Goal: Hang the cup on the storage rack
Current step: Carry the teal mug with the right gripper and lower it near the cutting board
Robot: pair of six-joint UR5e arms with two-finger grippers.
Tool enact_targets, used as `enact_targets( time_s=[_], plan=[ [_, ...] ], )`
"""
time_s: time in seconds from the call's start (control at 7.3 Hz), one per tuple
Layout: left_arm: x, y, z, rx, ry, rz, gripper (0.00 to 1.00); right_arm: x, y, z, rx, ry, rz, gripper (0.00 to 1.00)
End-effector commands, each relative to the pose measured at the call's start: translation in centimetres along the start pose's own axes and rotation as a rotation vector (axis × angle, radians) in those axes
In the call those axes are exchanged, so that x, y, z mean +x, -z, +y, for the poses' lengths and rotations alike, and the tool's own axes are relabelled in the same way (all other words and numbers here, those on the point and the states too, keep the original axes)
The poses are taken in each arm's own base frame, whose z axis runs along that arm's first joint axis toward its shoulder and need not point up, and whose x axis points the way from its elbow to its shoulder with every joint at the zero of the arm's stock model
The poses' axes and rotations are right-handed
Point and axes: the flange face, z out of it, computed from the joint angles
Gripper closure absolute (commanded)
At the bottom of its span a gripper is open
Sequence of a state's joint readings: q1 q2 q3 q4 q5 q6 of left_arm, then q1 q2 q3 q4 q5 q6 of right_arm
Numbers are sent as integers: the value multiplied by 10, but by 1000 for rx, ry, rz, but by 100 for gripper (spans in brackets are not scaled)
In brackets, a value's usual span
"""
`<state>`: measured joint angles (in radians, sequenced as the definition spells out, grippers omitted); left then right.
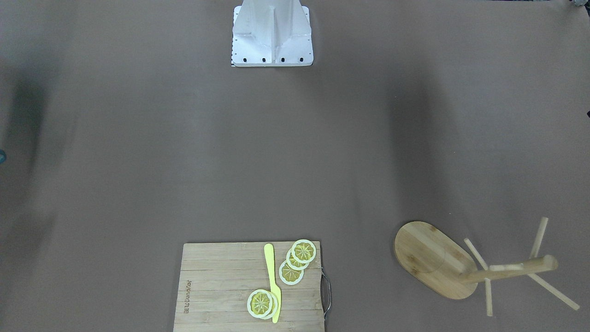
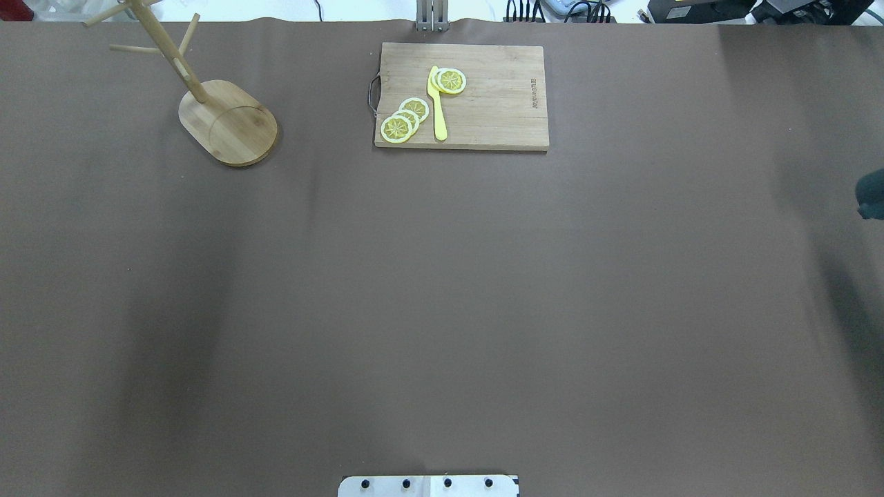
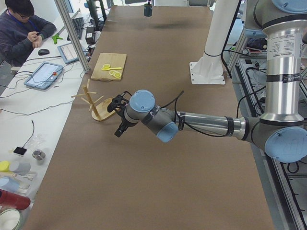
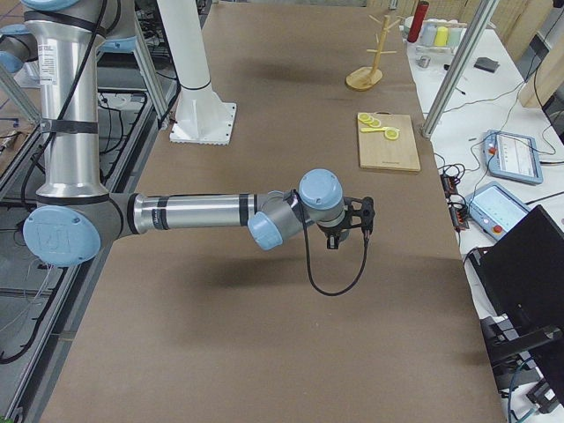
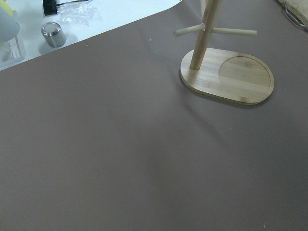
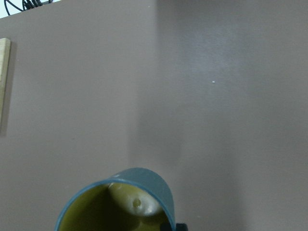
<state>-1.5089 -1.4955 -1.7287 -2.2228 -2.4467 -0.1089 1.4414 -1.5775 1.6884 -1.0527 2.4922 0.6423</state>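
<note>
The cup (image 6: 144,185), blue-grey with a mustard-yellow inside, fills the bottom of the right wrist view, mouth toward the camera. It hangs above the brown table, carried by my right gripper (image 4: 361,218), which is shut on the cup's wall. The cup also shows at the overhead view's right edge (image 2: 871,197) and far off in the left-side view (image 3: 147,9). The storage rack (image 2: 231,124) stands upright at the far left corner (image 1: 438,263) (image 5: 226,77). My left gripper (image 3: 118,130) hovers just beside it; I cannot tell its state.
A wooden cutting board (image 2: 483,96) with lemon slices (image 2: 404,121) and a yellow knife (image 2: 437,103) lies at the far middle edge. The robot's base plate (image 1: 272,50) is at the near edge. A person (image 3: 21,33) sits at a side desk past the table.
</note>
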Motion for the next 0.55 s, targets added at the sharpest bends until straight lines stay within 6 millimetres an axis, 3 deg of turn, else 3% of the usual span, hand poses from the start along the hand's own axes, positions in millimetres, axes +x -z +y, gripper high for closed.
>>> enact_targets(
  time_s=[0.0,0.14,0.27,0.41],
  plan=[
    [-2,-1,1,-4,6,-2,1,-99,-40,4,-23,-60,-9,100],
    [-2,-1,1,-6,10,-3,1,-147,-63,18,-33,-123,-9,100],
    [-1,-1,0,-3,43,0,1,-194,-73,13,-32,-180,16,100],
    [0,0,-2,1,75,1,1,-248,-80,24,-40,-234,75,100]
  ],
)
